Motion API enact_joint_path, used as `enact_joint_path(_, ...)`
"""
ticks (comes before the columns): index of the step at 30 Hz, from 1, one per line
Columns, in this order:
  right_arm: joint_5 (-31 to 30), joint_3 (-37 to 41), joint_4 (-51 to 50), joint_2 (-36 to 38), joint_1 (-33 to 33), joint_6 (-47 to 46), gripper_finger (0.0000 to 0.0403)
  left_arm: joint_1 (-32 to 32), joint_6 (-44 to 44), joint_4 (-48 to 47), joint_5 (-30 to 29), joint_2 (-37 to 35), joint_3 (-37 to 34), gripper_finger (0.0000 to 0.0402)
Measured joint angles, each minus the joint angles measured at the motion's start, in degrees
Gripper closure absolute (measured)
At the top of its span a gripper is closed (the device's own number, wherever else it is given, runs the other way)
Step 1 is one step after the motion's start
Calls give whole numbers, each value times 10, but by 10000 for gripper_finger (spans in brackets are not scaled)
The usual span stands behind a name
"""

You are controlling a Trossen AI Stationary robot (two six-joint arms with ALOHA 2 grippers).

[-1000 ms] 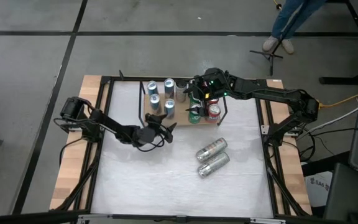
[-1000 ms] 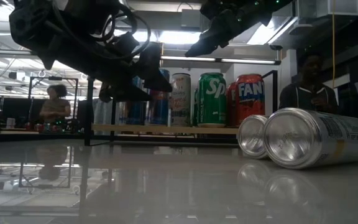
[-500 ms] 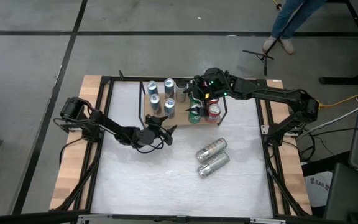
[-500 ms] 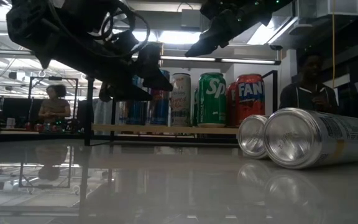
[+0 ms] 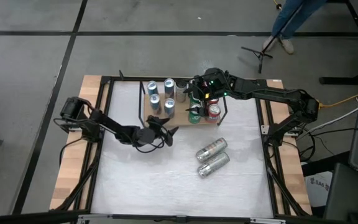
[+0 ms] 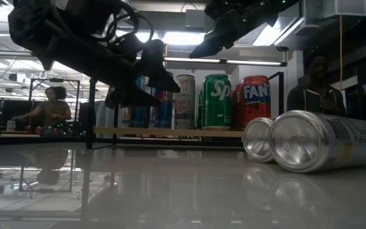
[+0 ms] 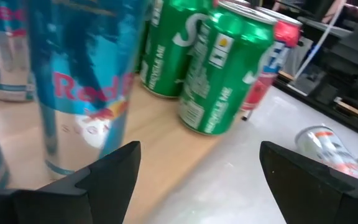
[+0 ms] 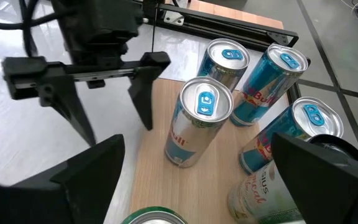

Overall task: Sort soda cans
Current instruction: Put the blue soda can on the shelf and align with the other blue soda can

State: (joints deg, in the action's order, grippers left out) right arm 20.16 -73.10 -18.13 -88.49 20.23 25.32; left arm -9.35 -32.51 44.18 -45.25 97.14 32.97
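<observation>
Over the last second almost nothing had changed: the left gripper (image 5: 167, 130) had only shifted slightly, its released fingers (image 7: 114, 171) spread and empty, with the nearest blue-and-silver can (image 7: 82, 87) just ahead of them on the wooden board (image 5: 146, 115). The right gripper (image 5: 197, 94) had kept hovering, fingers released, above the green and red cans (image 5: 213, 111). Two silver cans (image 5: 212, 157) lay unsorted, well apart from both, so sorting seemed paused between picks.
</observation>
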Motion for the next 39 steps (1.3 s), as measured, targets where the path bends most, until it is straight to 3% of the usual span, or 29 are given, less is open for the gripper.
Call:
enact_joint_path(9, 0, 0, 0, 0, 0, 0, 10, 44, 0, 0, 46, 0, 0, 78)
enact_joint_path(39, 0, 0, 0, 0, 0, 0, 10, 96, 1, 0, 45, 0, 0, 78)
